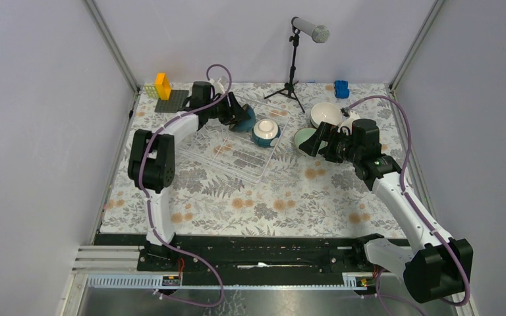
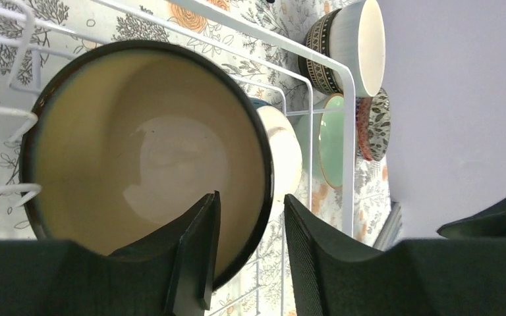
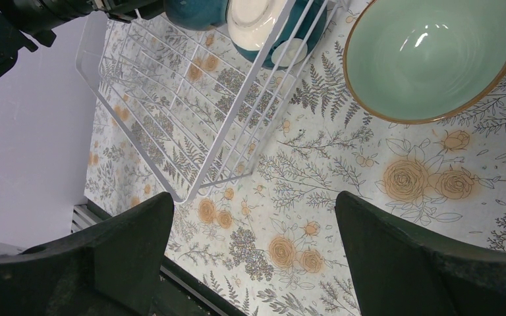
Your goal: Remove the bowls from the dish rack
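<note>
The dish rack [image 1: 234, 153] lies left of centre. A dark teal bowl with a cream inside [image 2: 145, 145] stands on edge at the rack's far end [image 1: 242, 118]. My left gripper [image 2: 250, 204] straddles its rim, one finger inside and one outside, with a gap still showing. A teal bowl with a white base sits upside down in the rack beside it. My right gripper [image 3: 253, 204] is open and empty above the cloth, next to a pale green bowl [image 3: 428, 59] that sits out of the rack [image 1: 303, 140]. A white-lined patterned bowl [image 1: 326, 114] sits behind the pale green bowl.
A red patterned bowl [image 2: 377, 125] stands by the green one. A microphone stand [image 1: 293, 62] is at the back, with a blue object [image 1: 341, 88] to its right. A black gridded mat [image 1: 171, 100] with an orange block is at the back left. Walls enclose the table.
</note>
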`<state>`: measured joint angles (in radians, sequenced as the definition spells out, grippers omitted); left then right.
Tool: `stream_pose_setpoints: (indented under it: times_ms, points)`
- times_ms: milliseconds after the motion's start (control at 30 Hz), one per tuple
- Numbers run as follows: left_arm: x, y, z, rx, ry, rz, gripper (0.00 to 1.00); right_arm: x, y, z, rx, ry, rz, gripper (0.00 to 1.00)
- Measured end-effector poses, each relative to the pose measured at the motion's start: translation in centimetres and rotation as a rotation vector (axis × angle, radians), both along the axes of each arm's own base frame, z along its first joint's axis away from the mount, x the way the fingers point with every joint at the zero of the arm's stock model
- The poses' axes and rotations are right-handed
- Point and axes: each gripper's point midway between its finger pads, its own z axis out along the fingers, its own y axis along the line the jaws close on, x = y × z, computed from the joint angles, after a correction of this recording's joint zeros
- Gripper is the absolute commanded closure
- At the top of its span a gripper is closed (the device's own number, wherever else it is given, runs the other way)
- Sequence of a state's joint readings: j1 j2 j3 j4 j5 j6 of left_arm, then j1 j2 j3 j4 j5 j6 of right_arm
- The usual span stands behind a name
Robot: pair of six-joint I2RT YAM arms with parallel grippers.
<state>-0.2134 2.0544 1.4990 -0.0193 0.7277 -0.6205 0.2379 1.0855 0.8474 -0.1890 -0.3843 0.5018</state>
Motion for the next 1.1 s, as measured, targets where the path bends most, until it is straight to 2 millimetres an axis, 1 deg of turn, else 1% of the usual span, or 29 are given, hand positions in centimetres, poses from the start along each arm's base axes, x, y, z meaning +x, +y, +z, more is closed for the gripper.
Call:
stream_pose_setpoints:
  times_ms: [67,133,167,200,233,333,433,533,600,733,800,867,933,1033,1100]
  points:
    - [0.0,-0.5,-0.1,0.028,-0.011,-0.004,0.71,0.0,0.0,0.0,0.0,0.0,0.0,0.0]
    - [0.1,-0.5,0.0,0.056,-0.024,-0.001,0.89,0.0,0.0,0.0,0.0,0.0,0.0,0.0]
    - [0.2,-0.6,0.2,0.061,-0.039,-0.008,0.95,0.0,0.0,0.0,0.0,0.0,0.0,0.0]
    - [0.3,-0.8,0.4,0.06,-0.046,-0.011,1.0,0.0,0.0,0.0,0.0,0.0,0.0,0.01]
    - [0.4,-1.0,0.7,0.065,-0.06,-0.016,1.0,0.0,0.0,0.0,0.0,0.0,0.0,0.0]
    - [-0.1,-1.6,0.8,0.091,-0.076,-0.032,1.0,0.0,0.0,0.0,0.0,0.0,0.0,0.0]
    - [-0.6,-1.7,1.0,0.128,-0.082,-0.029,1.0,0.0,0.0,0.0,0.0,0.0,0.0,0.0]
    - [-1.4,-1.6,1.9,0.167,-0.098,-0.015,1.0,0.0,0.0,0.0,0.0,0.002,0.0,0.0]
    - [-2.0,-1.3,3.3,0.181,-0.119,-0.003,1.0,-0.1,-0.1,-0.1,-0.002,0.006,-0.001,0.0]
    - [-3.5,-0.6,7.6,0.19,-0.208,0.028,1.0,-0.2,-0.2,0.0,-0.005,0.002,-0.007,0.0]
    - [-4.7,-0.6,9.8,0.194,-0.255,0.042,1.0,-0.2,-0.2,0.1,-0.005,-0.002,-0.01,0.01]
    - [-6.5,-1.2,11.8,0.209,-0.299,0.047,1.0,-0.1,-0.4,0.2,-0.011,-0.006,-0.021,0.0]
    - [-8.4,-2.1,13.3,0.237,-0.334,0.048,1.0,-0.1,-0.5,0.2,-0.014,-0.005,-0.025,0.0]
    - [-11.5,-3.0,14.8,0.294,-0.361,0.055,1.0,-0.3,-0.7,0.0,-0.02,0.005,-0.031,0.0]
    - [-12.8,-2.4,15.1,0.344,-0.35,0.093,1.0,-0.4,-0.8,-0.1,-0.027,0.008,-0.039,0.0]
